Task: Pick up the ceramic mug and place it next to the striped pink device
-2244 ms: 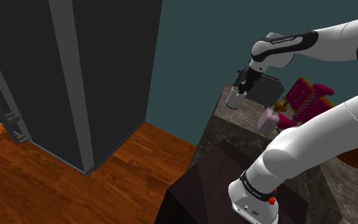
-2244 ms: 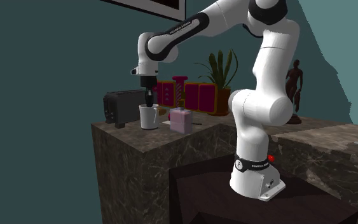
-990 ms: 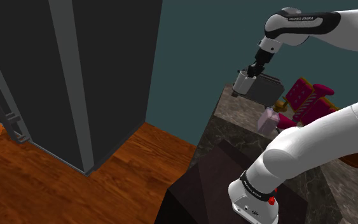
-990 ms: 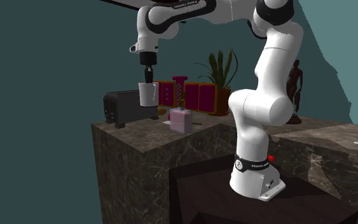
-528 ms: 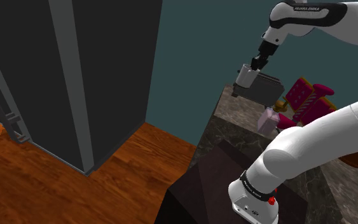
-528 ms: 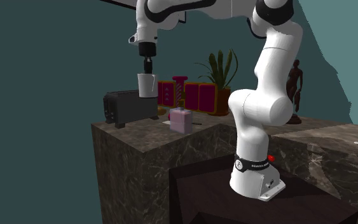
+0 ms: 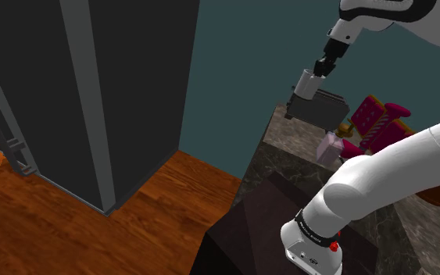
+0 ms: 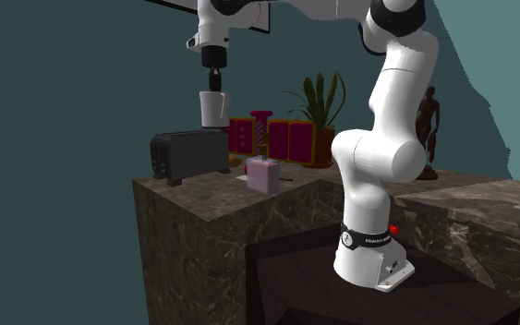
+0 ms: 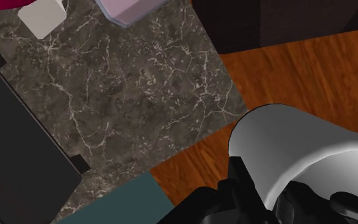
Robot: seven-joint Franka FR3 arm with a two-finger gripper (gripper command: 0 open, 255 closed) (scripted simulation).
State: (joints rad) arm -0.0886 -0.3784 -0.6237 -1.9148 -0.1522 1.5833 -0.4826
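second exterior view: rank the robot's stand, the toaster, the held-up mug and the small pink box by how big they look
1. dark stand
2. black toaster
3. white mug and pink box: they look about alike, so I won't rank one over the other.

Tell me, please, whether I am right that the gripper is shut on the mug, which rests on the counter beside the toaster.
Not quite: the gripper is shut on the mug, but the mug hangs in the air above the counter, as the second exterior view shows.
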